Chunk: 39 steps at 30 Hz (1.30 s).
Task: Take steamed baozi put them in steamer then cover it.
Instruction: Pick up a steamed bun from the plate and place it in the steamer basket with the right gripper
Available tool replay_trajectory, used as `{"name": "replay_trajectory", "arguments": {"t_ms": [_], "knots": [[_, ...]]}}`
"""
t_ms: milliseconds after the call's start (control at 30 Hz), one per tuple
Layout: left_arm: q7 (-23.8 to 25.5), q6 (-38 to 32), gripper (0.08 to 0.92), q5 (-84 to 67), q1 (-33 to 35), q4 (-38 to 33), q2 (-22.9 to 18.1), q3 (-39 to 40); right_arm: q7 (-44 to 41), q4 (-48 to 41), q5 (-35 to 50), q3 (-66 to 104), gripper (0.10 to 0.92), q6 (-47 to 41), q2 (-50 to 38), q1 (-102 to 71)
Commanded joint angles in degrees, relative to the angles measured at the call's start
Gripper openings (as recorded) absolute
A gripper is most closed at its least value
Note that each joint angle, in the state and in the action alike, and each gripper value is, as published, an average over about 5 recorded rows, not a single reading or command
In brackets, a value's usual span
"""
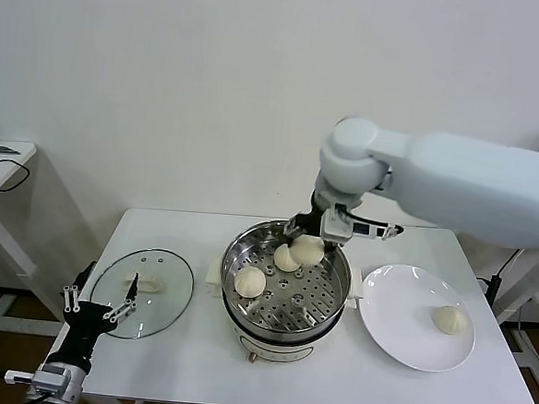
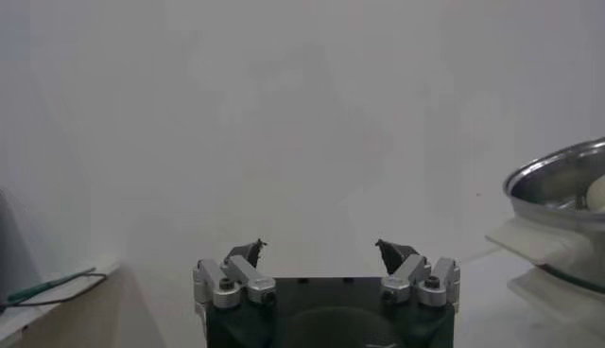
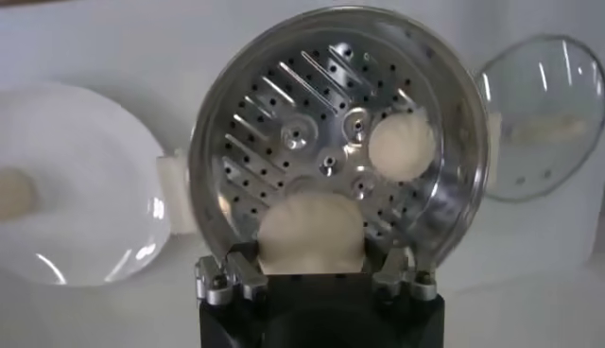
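Cream-white pleated baozi (image 1: pixel 308 249) clamped in right gripper (image 3: pixel 319 257) jaws above shiny steamer (image 1: pixel 237 264), left gripper (image 2: pixel 321 253) jaws apart.

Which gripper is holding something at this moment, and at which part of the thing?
The right gripper has a baozi between its fingers, held at its sides, over the steamer. The left gripper is open and holds nothing.

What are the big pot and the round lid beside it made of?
The steamer looks like shiny steel: bright, mirror-like, with a holed tray inside. The cover looks like clear glass, since the table shows through it; its handle seems pale plastic.
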Motion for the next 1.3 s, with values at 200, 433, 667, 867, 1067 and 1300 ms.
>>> {"name": "replay_trajectory", "arguments": {"t_ms": [200, 433, 667, 867, 1067, 1300], "knots": [[0.01, 0.24, 0.823, -0.28, -0.44, 0.85, 0.03, -0.29, 2.47, 3.39, -0.15, -2.19, 0.738, 3.24, 2.84, -1.9], [0.03, 0.37, 0.823, -0.31, -0.77, 1.1, 0.06, -0.42, 2.32, 4.22, 1.84, -3.38, 0.738, 1.56, 3.9, -1.79], [0.06, 0.42, 0.823, -0.51, -0.86, 1.34, 0.15, -1.03, 1.78, 2.93, 0.84, -4.0, 0.738, 1.08, 5.13, -4.29], [0.07, 0.4, 0.823, -0.56, -0.95, 1.52, 0.07, -1.29, 1.46, 1.41, -0.43, -4.1, 0.738, 1.07, 6.24, -6.3], [0.09, 0.4, 0.823, -0.63, -1.07, 1.66, 0.06, -1.53, 1.5, -0.25, -1.71, -3.95, 0.738, 0.92, 6.73, -8.27], [0.1, 0.4, 0.823, -0.64, -1.2, 1.83, 0.06, -1.47, 1.72, -1.33, -2.63, -3.15, 0.738, 0.24, 7.76, -9.96]]}}
